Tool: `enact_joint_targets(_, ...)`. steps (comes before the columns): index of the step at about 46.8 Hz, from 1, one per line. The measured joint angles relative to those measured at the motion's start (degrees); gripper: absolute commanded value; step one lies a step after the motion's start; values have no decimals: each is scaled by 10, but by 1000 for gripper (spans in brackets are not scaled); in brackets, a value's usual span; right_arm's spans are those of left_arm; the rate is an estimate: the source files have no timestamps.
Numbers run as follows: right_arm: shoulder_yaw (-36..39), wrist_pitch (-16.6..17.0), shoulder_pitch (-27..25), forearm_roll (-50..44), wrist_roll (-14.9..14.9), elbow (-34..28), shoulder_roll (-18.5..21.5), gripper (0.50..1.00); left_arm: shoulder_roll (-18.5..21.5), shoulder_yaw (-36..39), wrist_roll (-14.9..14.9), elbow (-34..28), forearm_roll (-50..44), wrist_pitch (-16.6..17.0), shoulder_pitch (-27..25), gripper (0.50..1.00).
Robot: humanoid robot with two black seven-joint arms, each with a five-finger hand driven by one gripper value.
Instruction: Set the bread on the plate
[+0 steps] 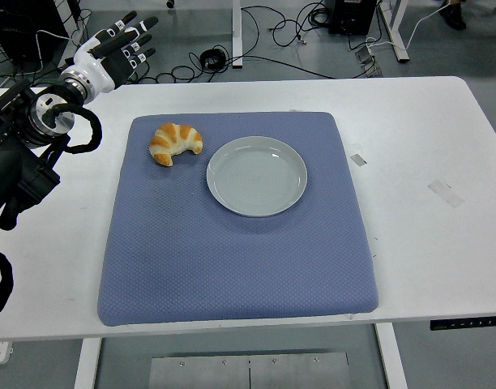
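A: Where does the job stand?

B: By my reading, nothing is done yet. The bread (176, 143), a croissant, lies on the blue mat (232, 259) towards its far left corner, just beside the plate (257, 176) but not touching it. The plate is bare.

A: And the left hand (114, 50)?

B: It hangs above the far left corner of the table (418, 146), off the mat, well apart from the bread. Its fingers are stretched out straight and hold nothing.

A: The other arm?

B: Not in the picture at all, so I can say nothing of it.

A: So what is left?

B: All of it, I judge: 1 reach down and to the right to the bread, 1 grasp, a lift, a short carry rightward over the plate's rim, then a release. The bread sits on the plate's left, so the left hand is the near one for the job.

A: Any worry?

B: The croissant looks soft and curved; a hard squeeze might crush it.
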Motion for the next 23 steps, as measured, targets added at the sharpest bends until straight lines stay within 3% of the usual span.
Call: enact_joint_targets(23,0,0,0,0,0,0,0,1000,0,2,-8,0,-1,6,-5,981)
